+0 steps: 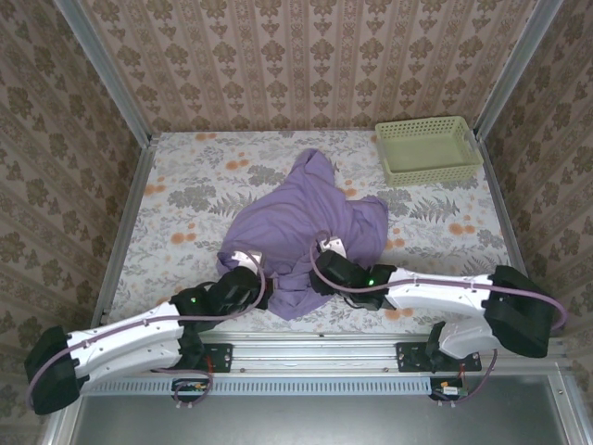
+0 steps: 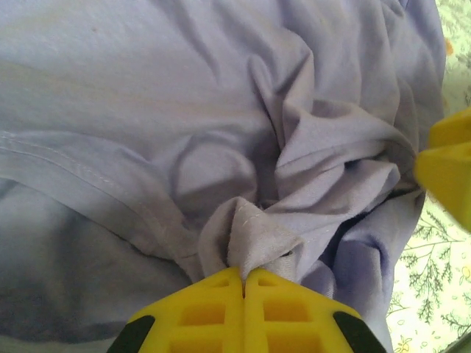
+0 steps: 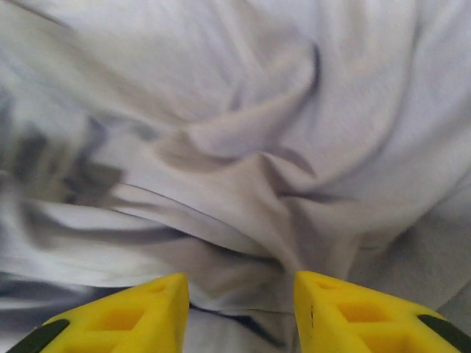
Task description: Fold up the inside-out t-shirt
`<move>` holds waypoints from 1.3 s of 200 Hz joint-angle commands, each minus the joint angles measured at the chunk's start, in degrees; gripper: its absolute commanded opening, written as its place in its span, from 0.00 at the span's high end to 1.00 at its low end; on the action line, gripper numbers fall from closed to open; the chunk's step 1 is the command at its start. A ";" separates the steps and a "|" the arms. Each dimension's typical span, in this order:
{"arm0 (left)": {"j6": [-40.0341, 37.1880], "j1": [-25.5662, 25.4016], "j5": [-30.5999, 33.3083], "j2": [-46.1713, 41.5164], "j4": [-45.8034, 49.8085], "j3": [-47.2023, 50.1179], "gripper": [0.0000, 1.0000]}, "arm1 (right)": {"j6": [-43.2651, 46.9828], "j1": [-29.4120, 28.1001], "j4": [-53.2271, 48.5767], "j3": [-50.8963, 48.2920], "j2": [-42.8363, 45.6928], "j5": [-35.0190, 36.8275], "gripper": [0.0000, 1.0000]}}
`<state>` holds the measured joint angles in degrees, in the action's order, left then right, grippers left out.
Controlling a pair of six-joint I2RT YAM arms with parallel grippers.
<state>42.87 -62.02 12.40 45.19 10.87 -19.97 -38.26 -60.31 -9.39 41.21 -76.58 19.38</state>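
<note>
My left pincer is pinching a bunched ridge of the inside-out t-shirt, which is lying crumpled mid-tabletop. No fold is showing, so I'm judging that spreading and all the folding are left. Its long axis is running from the near edge toward the far wall. My right pincer is hanging spread over the cloth

Bench: flat rectangular top, covered in pale cloth printed with grey leaves and orange flowers. 2 things lie on it.

Lavender-purple short-sleeved t-shirt of thin soft fabric: crumpled heap at centre, spreading toward near edge; deep folds, stitched hem showing.

Pale green plastic mesh basket: rectangular, upright, at far right corner, well apart from t-shirt.
</note>
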 commanded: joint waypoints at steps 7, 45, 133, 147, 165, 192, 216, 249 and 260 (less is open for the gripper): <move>-1.57 -0.56 -1.27 0.33 -3.23 -1.58 1.00 | 4.59 -0.97 -1.25 1.59 0.26 0.25 0.56; -1.13 -0.56 -0.23 -1.01 -2.21 -1.48 1.00 | 2.62 -2.02 -2.84 5.62 -8.78 0.43 0.54; -1.92 0.61 2.06 -1.11 2.79 -3.48 1.00 | 4.07 -1.39 -11.57 15.81 -15.85 7.16 0.95; -2.30 1.56 2.24 -0.41 3.86 -3.85 1.00 | 4.94 -1.17 -11.77 14.79 -12.54 5.93 1.00; -3.55 3.04 2.27 0.38 4.32 -3.85 1.00 | 4.99 0.60 -10.77 12.27 -7.44 1.37 1.00; -5.91 7.07 0.77 2.44 3.36 -4.40 1.00 | 3.06 6.98 -4.46 6.53 -2.26 -9.62 1.00; -7.68 10.97 -1.08 5.35 1.81 -5.38 1.00 | 2.50 12.79 -1.98 7.21 -5.59 -15.97 1.00; -9.02 14.73 -2.72 10.39 1.15 -6.78 1.00 | 5.52 16.59 -2.39 13.23 -14.27 -13.11 1.00; -9.12 15.54 -4.05 12.07 0.74 -7.14 1.00 | 7.10 17.00 -4.41 15.92 -17.33 -10.30 1.00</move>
<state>36.16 -48.58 10.13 54.48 11.46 -25.28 -34.28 -44.93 -11.77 52.01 -88.73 6.00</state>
